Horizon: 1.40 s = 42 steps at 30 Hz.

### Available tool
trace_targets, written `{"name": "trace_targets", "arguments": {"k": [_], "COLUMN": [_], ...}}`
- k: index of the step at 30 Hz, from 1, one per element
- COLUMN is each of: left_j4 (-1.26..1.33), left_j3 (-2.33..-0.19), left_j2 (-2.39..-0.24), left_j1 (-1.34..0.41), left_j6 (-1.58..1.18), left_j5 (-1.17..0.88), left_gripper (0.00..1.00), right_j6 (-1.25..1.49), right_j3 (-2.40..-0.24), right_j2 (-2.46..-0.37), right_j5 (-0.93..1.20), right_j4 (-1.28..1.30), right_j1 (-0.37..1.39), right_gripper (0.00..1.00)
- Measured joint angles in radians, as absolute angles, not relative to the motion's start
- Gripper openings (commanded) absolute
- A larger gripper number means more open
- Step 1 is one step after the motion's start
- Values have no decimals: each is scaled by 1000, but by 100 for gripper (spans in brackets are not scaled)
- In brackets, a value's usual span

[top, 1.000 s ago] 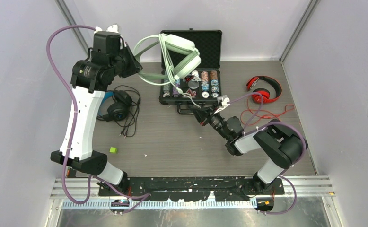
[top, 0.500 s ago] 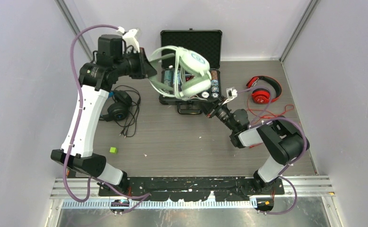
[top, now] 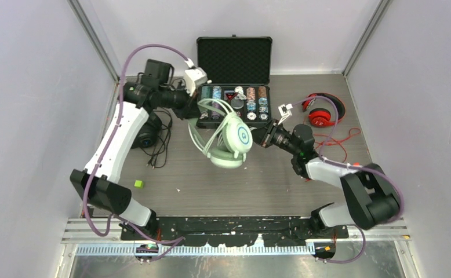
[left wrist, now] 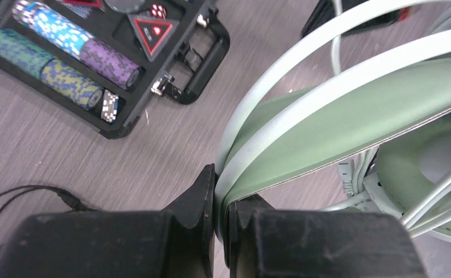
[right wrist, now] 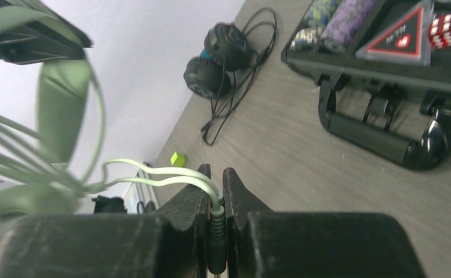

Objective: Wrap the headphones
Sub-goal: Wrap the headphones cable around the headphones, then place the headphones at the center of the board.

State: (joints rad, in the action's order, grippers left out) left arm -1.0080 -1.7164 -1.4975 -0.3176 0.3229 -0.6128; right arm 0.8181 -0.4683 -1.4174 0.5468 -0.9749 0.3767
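The left gripper (top: 188,111) is gripping the headband of the mint-green headphones (top: 230,139), whose ear cups are showing over the grey table (top: 211,179) just in front of the open black case (top: 233,55) of poker chips. The right gripper (top: 268,135) is reaching in from the right, just beside them. The black headphones (top: 145,134) are lying with their tangled cable partly beneath the left arm, the red headphones (top: 322,113) are resting with loose red cable toward the far right, and a small green cube (top: 137,183) is sitting apart near the left arm.
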Motion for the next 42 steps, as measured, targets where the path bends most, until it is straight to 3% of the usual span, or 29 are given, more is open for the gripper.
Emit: {"name": "trace_targets", "arguments": {"k": [13,20,34,40,42], "left_j4": [-1163,-1159,-906,-850,-849], "left_j3": [-1752,-1739,-1509,-1449,-1439], "left_j2": [-1853,-1921,-1904,-1871,-1857], "left_j1": [-546,-630,-714,-749,-750], "left_j6": [612,698,896,916,925], "left_j5": [-310,-160,22,43,52], "left_gripper": [0,0,1,20,34], "right_j6": [631,561,457,455,454], "right_j3": [-480,-478,-432,-350,-340], "right_j2": [-1071,-1079,-1192,-1198,-1198], "right_j5": [524,440,240,193,181], "right_j4": [-188,-78,-165,-273,-298], "right_j1": [439,538,760,797,797], "right_gripper": [0,0,0,0,0]}}
